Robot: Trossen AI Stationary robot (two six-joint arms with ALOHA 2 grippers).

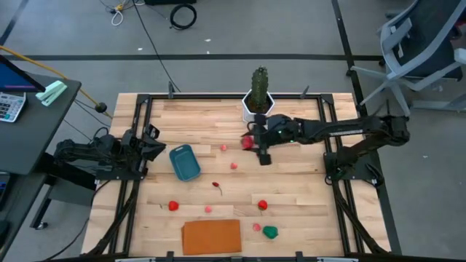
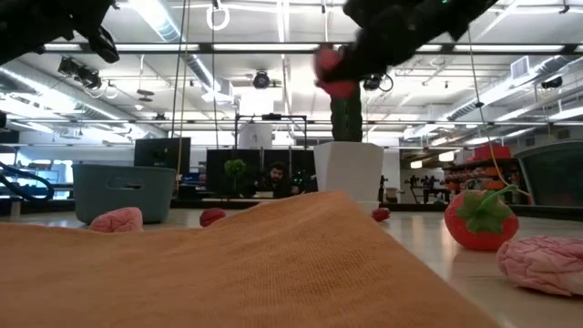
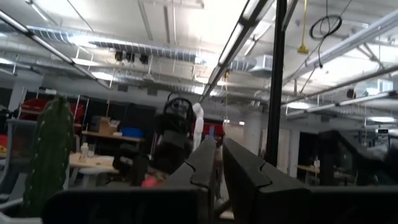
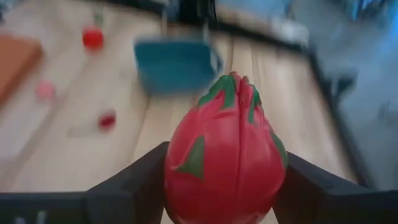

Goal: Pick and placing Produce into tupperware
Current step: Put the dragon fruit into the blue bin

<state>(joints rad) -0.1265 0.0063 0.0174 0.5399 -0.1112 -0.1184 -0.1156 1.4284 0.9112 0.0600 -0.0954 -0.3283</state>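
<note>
Carrying the dragon fruit (image 4: 225,152), your right gripper (image 4: 224,186) fingers clamp it above the bench (image 1: 306,196); swing fast and it may slip short of the tupperware (image 1: 185,161). Left fingers: closed, empty.

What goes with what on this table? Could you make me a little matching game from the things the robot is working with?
Things:
1. dragon fruit
2. tupperware
3. cactus
4. orange cloth

Where or how:
A. standing in a white pot at the table's far edge
B. lying flat at the near edge
C. clamped in the right gripper, off the table
D. empty, near the waiting left gripper

Pairs: 1-C, 2-D, 3-A, 4-B
</note>
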